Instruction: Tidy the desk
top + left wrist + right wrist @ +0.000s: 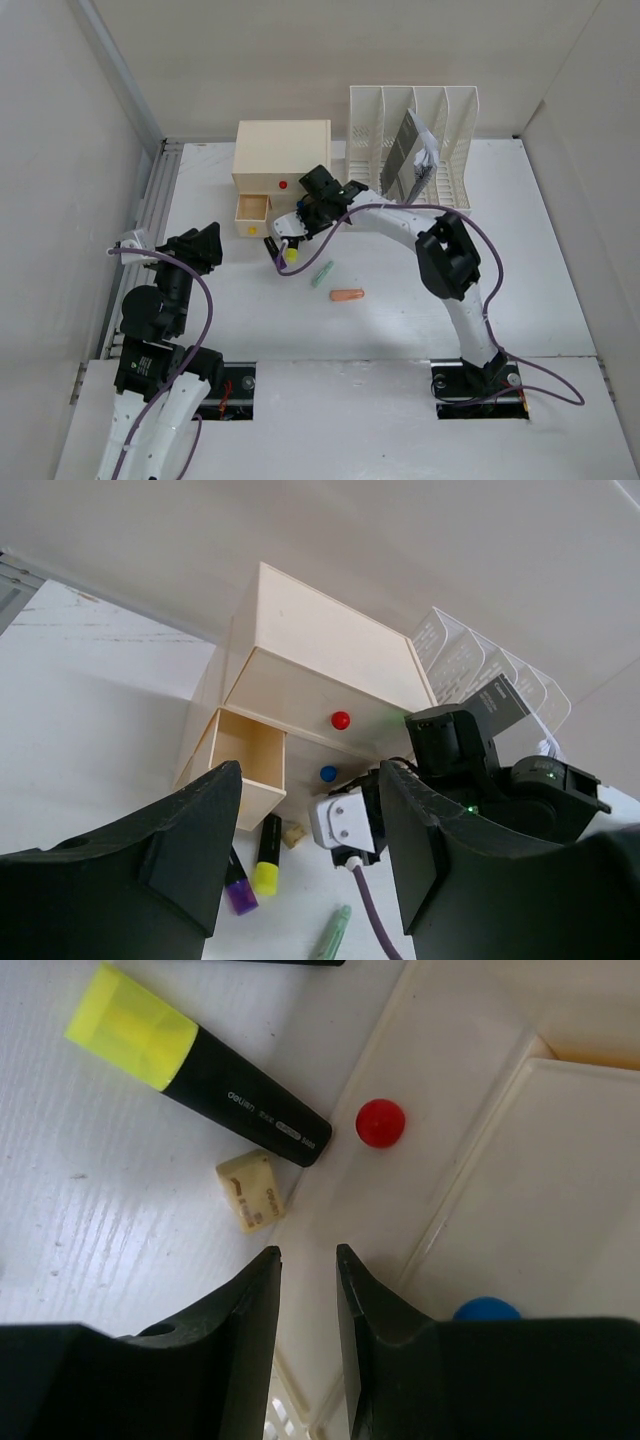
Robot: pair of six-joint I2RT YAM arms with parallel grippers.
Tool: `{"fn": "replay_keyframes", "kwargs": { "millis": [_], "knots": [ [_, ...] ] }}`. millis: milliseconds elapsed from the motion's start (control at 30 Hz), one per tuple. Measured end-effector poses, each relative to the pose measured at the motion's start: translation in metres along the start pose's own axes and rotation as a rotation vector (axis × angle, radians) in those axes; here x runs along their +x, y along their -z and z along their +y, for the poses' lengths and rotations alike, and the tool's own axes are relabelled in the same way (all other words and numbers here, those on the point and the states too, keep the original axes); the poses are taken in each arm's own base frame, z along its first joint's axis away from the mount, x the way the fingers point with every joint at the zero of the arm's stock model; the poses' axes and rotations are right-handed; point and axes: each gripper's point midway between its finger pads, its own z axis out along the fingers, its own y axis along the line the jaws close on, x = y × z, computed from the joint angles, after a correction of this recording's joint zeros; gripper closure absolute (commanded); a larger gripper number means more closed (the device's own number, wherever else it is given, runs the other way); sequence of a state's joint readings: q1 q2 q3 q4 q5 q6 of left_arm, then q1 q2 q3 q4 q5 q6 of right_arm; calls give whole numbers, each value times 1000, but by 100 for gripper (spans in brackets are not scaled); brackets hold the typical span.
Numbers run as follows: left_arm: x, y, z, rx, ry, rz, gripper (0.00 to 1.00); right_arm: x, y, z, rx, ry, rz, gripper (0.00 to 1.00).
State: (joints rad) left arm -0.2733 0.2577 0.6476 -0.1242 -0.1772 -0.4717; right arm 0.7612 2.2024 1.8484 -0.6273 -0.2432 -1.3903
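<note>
The desk [540, 260] is a white tabletop. A black highlighter with a yellow cap [200, 1070] and a small cream eraser [250, 1190] lie on it in front of the cream drawer box [282, 150]. My right gripper [308, 1255] hovers over the box's front by the red knob [381, 1123] and blue knob [485, 1310], jaws slightly open and empty. My left gripper [310, 790] stands open and empty to the left, facing the pulled-out drawer [240, 760]. A purple-capped highlighter [240, 890] lies by the yellow one [267, 855].
A green pen [322, 273] and an orange piece [347, 295] lie on the desk's middle. A white slotted file rack [450, 130] holding papers stands at the back right. Walls close in the desk on the left, back and right.
</note>
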Motion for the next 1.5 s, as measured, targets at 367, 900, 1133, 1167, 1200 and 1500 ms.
{"fn": "replay_keyframes", "kwargs": {
  "millis": [367,900,1133,1167,1200,1500],
  "knots": [
    [-2,2,-1,4,2,-8,46,-14,-21,56,-80,44,26,64],
    [-4,4,-1,10,4,-17,46,-16,-14,18,62,27,114,64],
    [-6,5,-2,14,7,-24,46,-11,-24,16,48,24,139,63],
    [-7,6,-2,15,8,-26,46,-10,-26,17,45,23,143,63],
    [-7,7,-3,17,8,-29,46,-9,-29,18,40,22,147,64],
    [-9,8,-3,22,11,-37,44,-2,-32,19,40,19,178,96]
  ]
}}
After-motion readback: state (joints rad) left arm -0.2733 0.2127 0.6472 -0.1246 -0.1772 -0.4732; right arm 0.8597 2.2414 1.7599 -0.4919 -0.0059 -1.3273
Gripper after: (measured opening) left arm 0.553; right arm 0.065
